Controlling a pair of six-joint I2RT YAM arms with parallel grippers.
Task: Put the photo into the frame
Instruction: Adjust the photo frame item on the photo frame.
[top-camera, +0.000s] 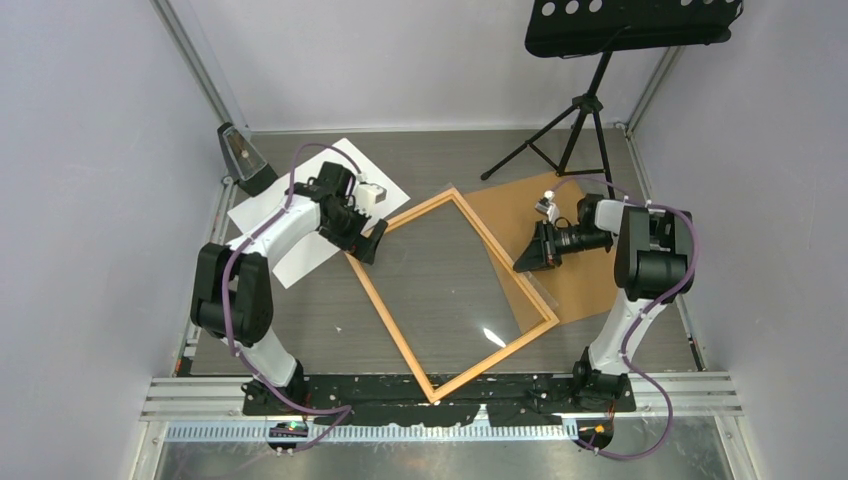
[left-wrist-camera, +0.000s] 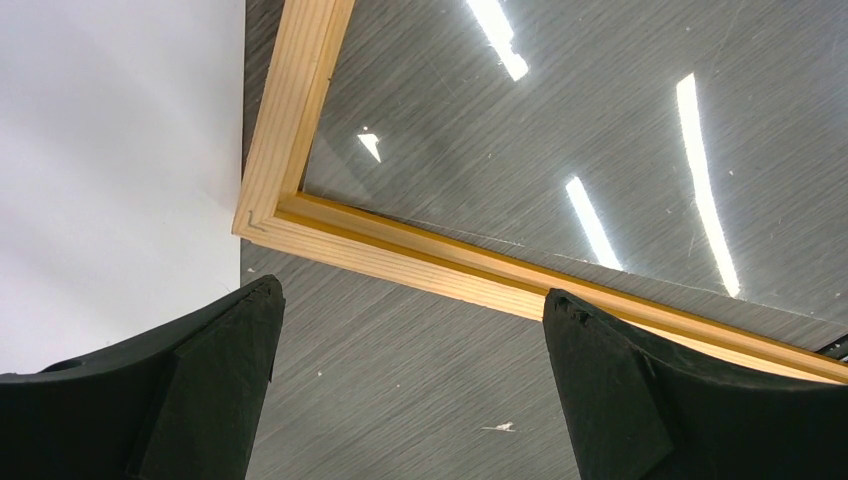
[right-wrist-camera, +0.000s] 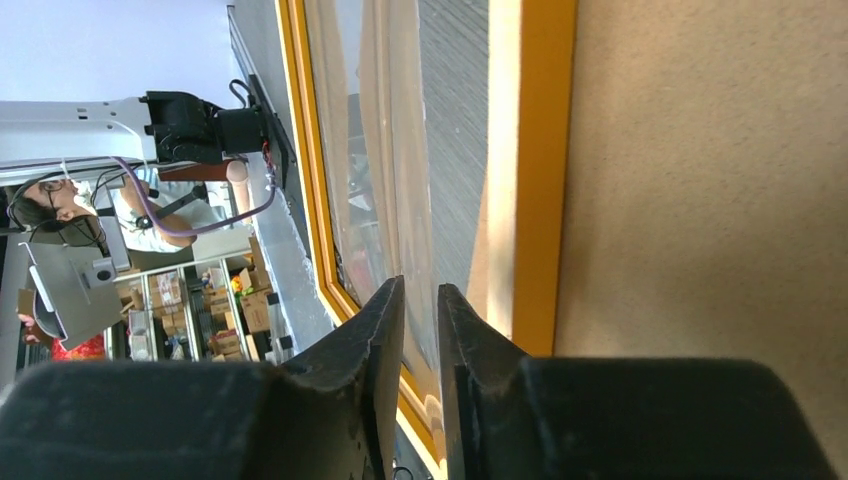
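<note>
The orange frame (top-camera: 376, 300) lies tilted in the middle of the table, with a clear sheet (top-camera: 470, 290) resting in it. The photo (top-camera: 352, 162) lies white side up at the back left, partly under my left arm. My left gripper (top-camera: 372, 243) hovers wide open over the frame's left corner (left-wrist-camera: 290, 120), next to the photo's edge (left-wrist-camera: 110, 150), with nothing between its fingers. My right gripper (top-camera: 522, 265) is low at the frame's right side (right-wrist-camera: 545, 150). Its jaws (right-wrist-camera: 421, 288) stand a narrow gap apart, with the clear sheet's edge (right-wrist-camera: 390, 150) running into that gap.
A brown backing board (top-camera: 520, 205) lies under the frame's right side and below my right wrist. A black music stand's tripod (top-camera: 585, 110) stands at the back right. A dark wedge-shaped object (top-camera: 240, 155) sits at the back left corner. Walls enclose the table.
</note>
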